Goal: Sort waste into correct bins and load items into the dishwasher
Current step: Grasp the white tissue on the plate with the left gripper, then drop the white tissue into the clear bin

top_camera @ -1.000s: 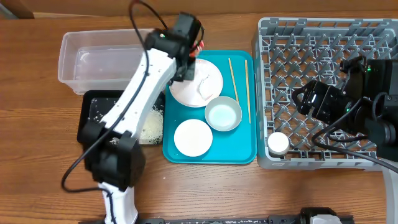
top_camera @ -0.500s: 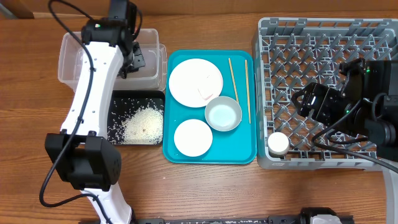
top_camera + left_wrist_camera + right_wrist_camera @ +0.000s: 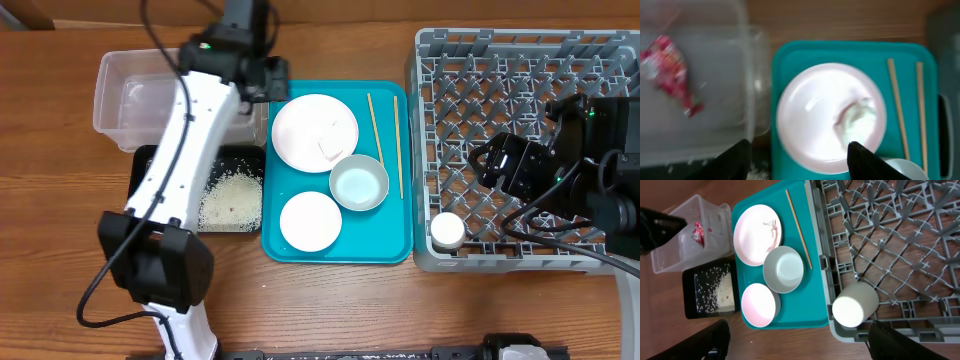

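Note:
The crumpled red wrapper (image 3: 667,65) lies loose in the clear tub (image 3: 125,100). My left gripper (image 3: 800,162) hangs open and empty above the gap between the tub and the teal tray (image 3: 340,245). A crumpled white tissue (image 3: 857,117) rests on the large plate (image 3: 305,125). Rice grains (image 3: 228,197) lie heaped in the right part of the black tray (image 3: 145,170). The bowl (image 3: 359,183), the small plate (image 3: 310,221) and two chopsticks (image 3: 375,130) sit on the teal tray. A small cup (image 3: 855,304) stands in the grey dish rack (image 3: 520,60), over which my right gripper (image 3: 800,345) stays open.
The left arm (image 3: 185,150) stretches from the table's front edge across the black tray to the tub's right end. The right arm (image 3: 560,165) covers the right half of the rack. Bare wooden table (image 3: 330,300) lies in front of the trays.
The left gripper carried the red wrapper from above the plate to the clear tub, opened and let it go, then swung back right toward the teal tray. The right arm has not moved.

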